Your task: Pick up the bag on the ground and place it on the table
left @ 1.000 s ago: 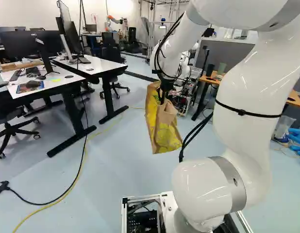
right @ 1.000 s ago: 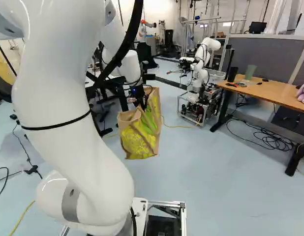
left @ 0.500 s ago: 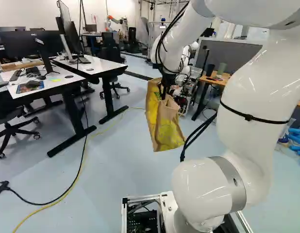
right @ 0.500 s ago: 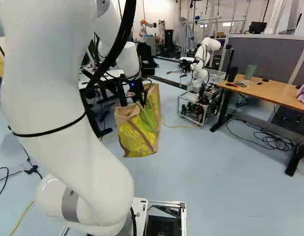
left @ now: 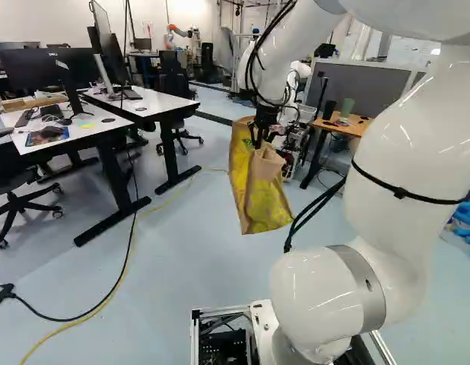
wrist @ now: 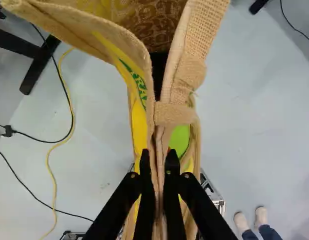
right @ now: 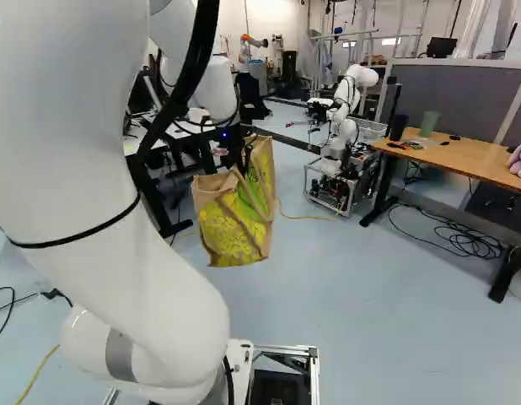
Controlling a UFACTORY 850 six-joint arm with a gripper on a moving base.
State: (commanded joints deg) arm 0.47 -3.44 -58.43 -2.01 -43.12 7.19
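Right now I have the bag pinched at its upper edge in my gripper, black fingers pressed against the cloth from two sides. It hangs tilted above the floor, between the white desk and the wooden table.

The cloth is coarse tan weave, burlap-like, with smoother yellow panels, patches of bright green and leafy print. A thick stitched handle crosses a folded tab ahead of my fingertips, and the fabric bunches into soft ridges between them.

Smooth, pale blue-grey flooring spreads underneath, crossed by a thin yellow cable and a black one. Near the wooden table stands another robot, white and rounded, on a metal-framed base. A plush toy sits on that tabletop, along with a tapered green cup and a black cup.

The bag's mouth gapes beyond the pinch; I can't tell what it contains.
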